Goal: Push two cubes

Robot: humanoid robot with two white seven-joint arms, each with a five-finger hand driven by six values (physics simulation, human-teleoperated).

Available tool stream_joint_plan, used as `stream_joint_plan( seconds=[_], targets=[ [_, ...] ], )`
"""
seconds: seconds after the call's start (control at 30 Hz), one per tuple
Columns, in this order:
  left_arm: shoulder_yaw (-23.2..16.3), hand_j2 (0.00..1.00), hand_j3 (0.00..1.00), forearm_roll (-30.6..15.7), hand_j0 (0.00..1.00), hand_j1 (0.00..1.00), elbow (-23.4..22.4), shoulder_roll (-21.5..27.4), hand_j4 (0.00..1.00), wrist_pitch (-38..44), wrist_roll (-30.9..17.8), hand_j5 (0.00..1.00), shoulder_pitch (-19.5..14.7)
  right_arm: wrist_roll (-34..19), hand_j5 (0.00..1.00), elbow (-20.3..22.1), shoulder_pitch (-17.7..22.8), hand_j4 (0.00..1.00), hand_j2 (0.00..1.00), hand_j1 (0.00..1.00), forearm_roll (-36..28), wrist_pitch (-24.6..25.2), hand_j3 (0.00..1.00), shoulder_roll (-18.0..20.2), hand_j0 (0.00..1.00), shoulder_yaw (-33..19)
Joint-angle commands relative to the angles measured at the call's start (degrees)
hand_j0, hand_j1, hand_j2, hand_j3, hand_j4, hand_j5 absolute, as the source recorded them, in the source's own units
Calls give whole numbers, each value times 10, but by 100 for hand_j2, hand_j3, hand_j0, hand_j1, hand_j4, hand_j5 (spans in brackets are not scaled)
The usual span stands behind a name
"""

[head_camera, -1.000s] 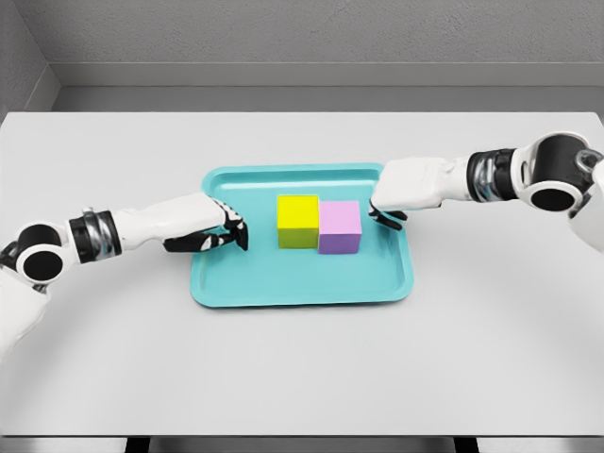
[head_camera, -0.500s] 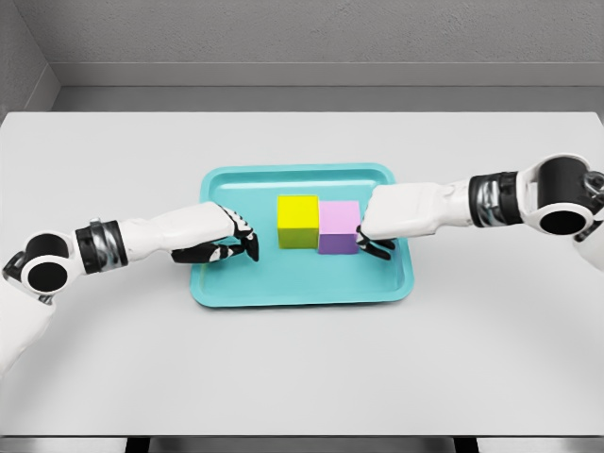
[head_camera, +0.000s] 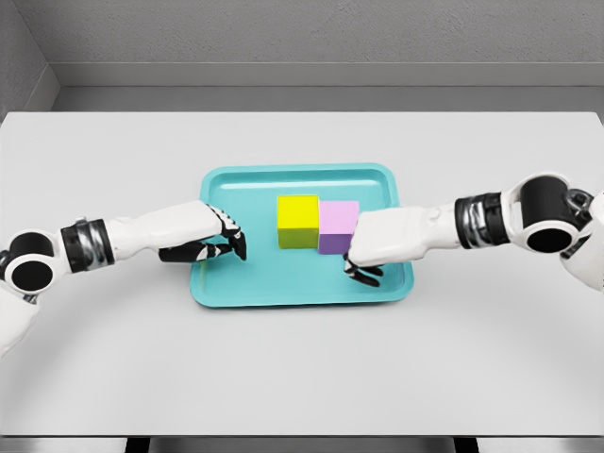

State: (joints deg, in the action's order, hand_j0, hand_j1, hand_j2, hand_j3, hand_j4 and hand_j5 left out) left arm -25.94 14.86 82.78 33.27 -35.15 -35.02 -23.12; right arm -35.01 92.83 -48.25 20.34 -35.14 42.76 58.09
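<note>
Touching cubes [head_camera: 319,224] mid-tray [head_camera: 293,293], hands flanking

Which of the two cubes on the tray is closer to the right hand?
The purple cube: the right hand partly covers its right side, while the yellow cube sits beyond it, toward the left hand.

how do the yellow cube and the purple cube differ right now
The yellow cube is fully in view and stands clear of both hands; the purple cube is partly covered by the right hand. Yellow sits left, purple right. Both look alike in size, side by side on the tray.
</note>
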Motion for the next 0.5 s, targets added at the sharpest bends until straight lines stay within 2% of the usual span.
stream_joint_plan(
  seconds=[0.0,0.47],
  targets=[
    [0,45,45,-4,45,45,0,1,45,1,0,45,0,0,11,-2,0,11,11,11,-3,1,11,-8,11,12],
    [4,45,45,-28,45,45,-15,5,45,1,0,45,-2,0,10,-71,-4,10,10,10,3,1,10,-53,10,29]
  ],
)
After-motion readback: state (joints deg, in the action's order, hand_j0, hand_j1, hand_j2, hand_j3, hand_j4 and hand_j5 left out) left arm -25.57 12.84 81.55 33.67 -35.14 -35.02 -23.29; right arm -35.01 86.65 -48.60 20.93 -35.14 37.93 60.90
